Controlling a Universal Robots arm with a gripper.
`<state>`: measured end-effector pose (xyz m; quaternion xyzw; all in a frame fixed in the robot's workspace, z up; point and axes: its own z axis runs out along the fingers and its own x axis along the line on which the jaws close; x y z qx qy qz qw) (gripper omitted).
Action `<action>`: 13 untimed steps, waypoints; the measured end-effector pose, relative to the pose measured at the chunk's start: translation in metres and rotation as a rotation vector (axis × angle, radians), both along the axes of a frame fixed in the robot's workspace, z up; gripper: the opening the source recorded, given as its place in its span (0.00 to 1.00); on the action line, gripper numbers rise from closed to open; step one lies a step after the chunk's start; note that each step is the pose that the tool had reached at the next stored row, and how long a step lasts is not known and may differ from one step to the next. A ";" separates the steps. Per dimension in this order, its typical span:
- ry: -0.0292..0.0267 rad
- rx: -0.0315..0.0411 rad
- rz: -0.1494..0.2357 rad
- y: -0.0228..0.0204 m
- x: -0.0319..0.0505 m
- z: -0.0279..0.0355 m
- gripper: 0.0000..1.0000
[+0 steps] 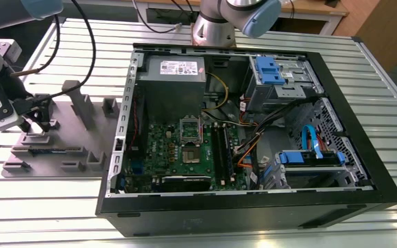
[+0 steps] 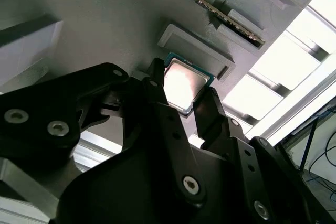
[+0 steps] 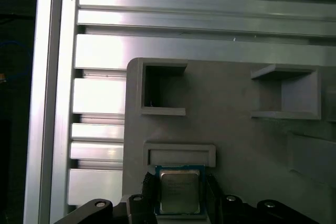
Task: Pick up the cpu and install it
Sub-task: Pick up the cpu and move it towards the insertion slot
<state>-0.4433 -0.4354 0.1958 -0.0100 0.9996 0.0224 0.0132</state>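
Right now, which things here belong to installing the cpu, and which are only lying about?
Job:
cpu
tool, at the cpu
socket, inside the case
grey tray

Lying about:
memory stick
power supply
blue bracket
cables

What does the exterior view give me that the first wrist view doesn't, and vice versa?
Exterior view: the open computer case, its green board and the dark socket. First wrist view: the cpu, pale top and greenish rim, clamped in the gripper. Both: the gripper, the grey holder tray and the slatted metal table.
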 end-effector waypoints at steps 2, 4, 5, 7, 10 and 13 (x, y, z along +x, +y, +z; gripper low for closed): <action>-0.0002 0.0001 0.000 0.0000 0.0000 0.0001 0.47; -0.0002 0.0001 0.000 0.0000 0.0000 0.0001 0.47; -0.0002 0.0001 0.000 0.0000 0.0000 0.0001 0.47; 0.0000 0.0000 0.000 0.0000 0.0000 0.0002 0.47; -0.0001 0.0000 0.000 0.0000 0.0000 0.0002 0.47; -0.0001 0.0000 0.000 0.0000 0.0000 0.0003 0.47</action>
